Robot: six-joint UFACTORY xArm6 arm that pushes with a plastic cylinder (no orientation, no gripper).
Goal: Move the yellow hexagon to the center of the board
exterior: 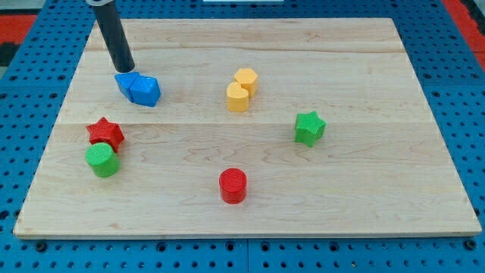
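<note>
Yellow hexagon (245, 79) well right of my tip (126, 70).

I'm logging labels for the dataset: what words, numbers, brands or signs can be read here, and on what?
None: no readable text shows anywhere.
The board is bare wood.
The blocks, such as the yellow hexagon and blue blocks, are plain.
My tip and its rod carry no markings.

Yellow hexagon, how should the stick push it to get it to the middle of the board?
No pincer here, so nothing is gripped: my tip can only push. The yellow hexagon touches another yellow block just below it. The board's center lies slightly below both. I'd probably come from the view's top and press its upper face downward, though the other yellow block would likely slide along too.
</note>
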